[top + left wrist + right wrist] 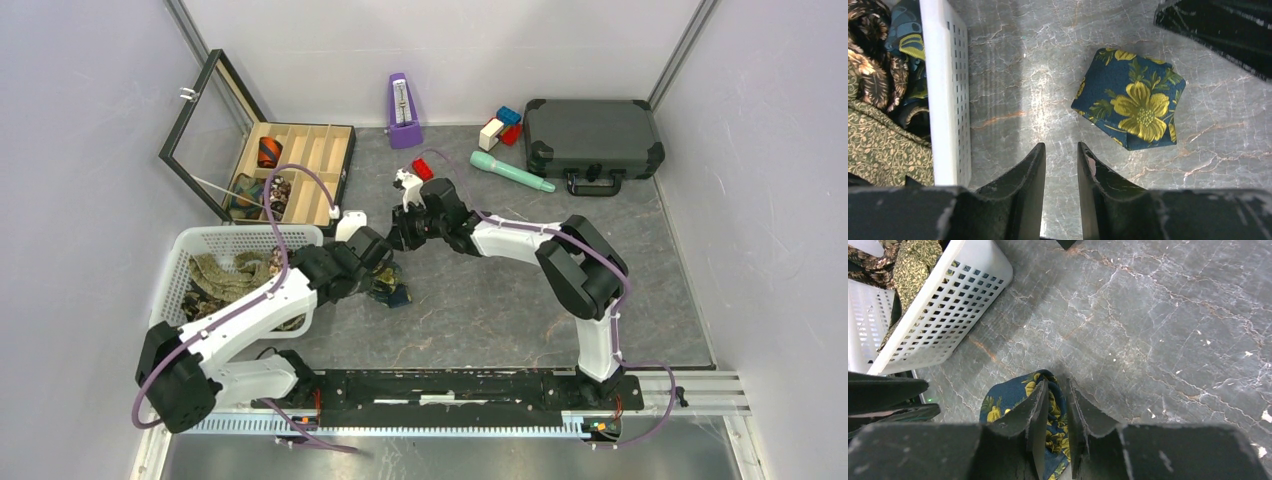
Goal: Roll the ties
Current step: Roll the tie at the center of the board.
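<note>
- Top view: left gripper (pixel 378 268) and right gripper (pixel 403 238) close together over the middle of the grey table (pixel 500 300).
- Navy tie (pixel 390 291) in a small compact bundle on the table, just beside the left gripper and near the white basket (pixel 175 262).
- Loose ties (pixel 225 275) heaped in the white basket; rolled ties (pixel 270 152) in compartments of the wooden box (pixel 340 160), glass lid standing open.
- Along the back: purple metronome (pixel 403 110), red block (pixel 423 168), teal tool (pixel 510 170), black case (pixel 592 138).
- Left wrist view: left gripper (pixel 1060 146) narrow, slim gap only, bare table showing through, nothing between the fingers.
- Navy tie (pixel 1130 100) ahead and right of those fingertips, apart from them, lying flat with a big yellow flower facing up.
- White basket wall (pixel 945 90) along the left, olive and brown loose ties (pixel 878 145) inside.
- Black shape in the upper right corner, clear of the navy tie; cannot tell what.
- Right wrist view: right gripper (pixel 1055 382) also narrow, small gap.
- Navy tie (pixel 1008 402) beneath and behind the fingers, flowered fabric visible through the gap; no pinch evident, and lying free in the left wrist view, so read as not held.
- White basket (pixel 948 300) at upper left, olive loose ties (pixel 918 262) over its rim.
</note>
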Robot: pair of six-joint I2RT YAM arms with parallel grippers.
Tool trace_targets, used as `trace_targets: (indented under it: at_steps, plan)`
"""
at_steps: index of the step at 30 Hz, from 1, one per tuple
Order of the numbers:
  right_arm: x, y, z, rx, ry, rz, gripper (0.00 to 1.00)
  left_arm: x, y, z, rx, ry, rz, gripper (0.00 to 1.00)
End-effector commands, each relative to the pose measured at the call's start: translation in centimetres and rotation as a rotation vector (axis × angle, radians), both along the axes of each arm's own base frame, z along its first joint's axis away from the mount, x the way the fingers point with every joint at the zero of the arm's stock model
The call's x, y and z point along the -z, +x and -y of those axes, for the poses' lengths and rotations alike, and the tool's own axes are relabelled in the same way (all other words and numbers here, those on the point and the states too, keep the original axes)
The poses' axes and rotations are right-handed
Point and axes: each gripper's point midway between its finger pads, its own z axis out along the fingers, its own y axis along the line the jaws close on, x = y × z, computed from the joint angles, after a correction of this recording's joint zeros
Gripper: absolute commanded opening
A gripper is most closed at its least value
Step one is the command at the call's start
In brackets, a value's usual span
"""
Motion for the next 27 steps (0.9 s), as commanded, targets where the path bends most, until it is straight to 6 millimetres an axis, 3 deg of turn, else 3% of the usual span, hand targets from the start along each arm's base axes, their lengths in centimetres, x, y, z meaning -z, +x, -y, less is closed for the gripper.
trace_targets:
  at_steps: [1,8,15,24,27]
  plan:
    - [-0.7,-1.2,-0.3,-0.045,0.004,0.031,0.26,-0.3,2.1,1.4,0.05,-0.048,0.009,0.37]
    - [0.6,-3.9,0.9,-0.084,-0.001,0.0,0.25,0.9,3.6,1.9,0.062,-0.114,-0.02,0.42]
    - [0.3,-5.0,2.0,-0.088,0.004,0.016,0.24,0.4,4.0,4.0,0.163,-0.227,0.002,0.67]
    - [0.3,-5.7,2.1,-0.093,0.028,0.006,0.24,1.4,1.5,2.4,0.01,-0.324,0.02,0.95]
    - [0.8,-5.7,2.0,-0.089,0.025,0.001,0.24,0.6,1.2,1.3,-0.068,-0.356,0.073,0.98]
